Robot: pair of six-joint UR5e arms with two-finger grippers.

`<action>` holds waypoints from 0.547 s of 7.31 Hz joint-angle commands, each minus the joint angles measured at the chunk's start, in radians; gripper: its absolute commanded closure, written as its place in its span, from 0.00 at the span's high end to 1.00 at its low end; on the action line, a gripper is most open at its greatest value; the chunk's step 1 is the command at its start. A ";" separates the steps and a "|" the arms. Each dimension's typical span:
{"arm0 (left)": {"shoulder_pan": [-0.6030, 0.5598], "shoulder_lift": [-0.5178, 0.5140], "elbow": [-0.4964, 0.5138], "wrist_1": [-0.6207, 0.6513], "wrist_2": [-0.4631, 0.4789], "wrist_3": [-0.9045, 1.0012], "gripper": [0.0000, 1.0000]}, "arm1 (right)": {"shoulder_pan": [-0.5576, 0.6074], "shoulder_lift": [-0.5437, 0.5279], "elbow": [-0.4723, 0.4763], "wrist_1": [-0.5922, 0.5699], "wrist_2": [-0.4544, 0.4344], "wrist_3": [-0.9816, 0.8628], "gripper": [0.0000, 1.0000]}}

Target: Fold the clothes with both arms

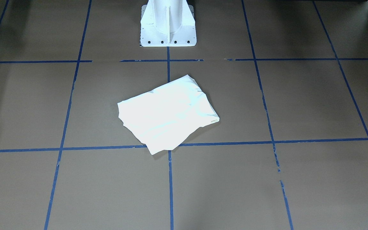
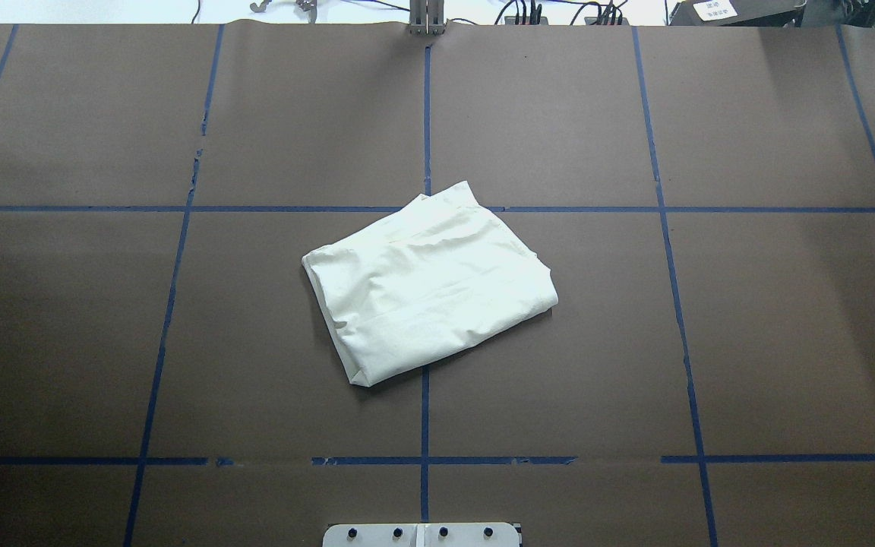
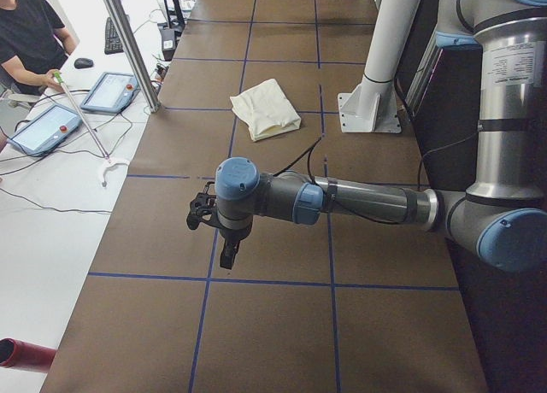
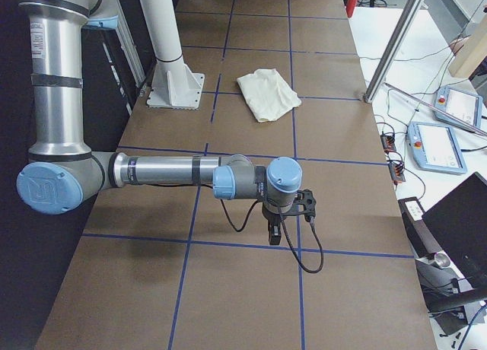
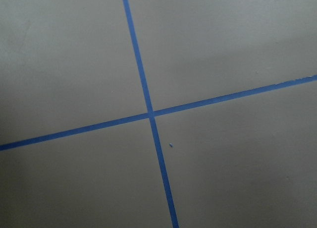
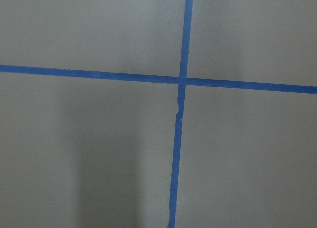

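The shirt (image 2: 430, 285) lies folded, plain side up, mid-bench (image 2: 711, 365). We judge it light, soft and floppy, best pinched at two corners. Left fingers (image 3: 228, 258) and right fingers (image 4: 272, 236) hang well apart from it; we cannot tell their spread.

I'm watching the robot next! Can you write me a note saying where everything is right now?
Shirt: folded into a compact bundle in the middle of the table, plain cream side up, askew across the tape lines.
Left claw: over bare table, far from it; open or shut, cannot tell.
Right claw: same, opposite end.
Done: folding looks finished.
Left: probably nothing, perhaps squaring it up.
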State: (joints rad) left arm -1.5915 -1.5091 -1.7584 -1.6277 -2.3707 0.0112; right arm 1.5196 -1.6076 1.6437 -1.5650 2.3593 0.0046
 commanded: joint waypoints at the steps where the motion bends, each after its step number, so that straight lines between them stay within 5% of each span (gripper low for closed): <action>1: 0.001 0.003 0.020 -0.001 -0.031 -0.176 1.00 | 0.001 -0.002 0.001 0.000 0.000 0.000 1.00; 4: -0.001 0.012 0.007 0.003 -0.024 -0.195 1.00 | -0.001 0.000 -0.005 -0.001 0.002 0.000 1.00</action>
State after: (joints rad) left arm -1.5921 -1.4991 -1.7506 -1.6266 -2.3946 -0.1756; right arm 1.5193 -1.6088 1.6397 -1.5660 2.3603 0.0046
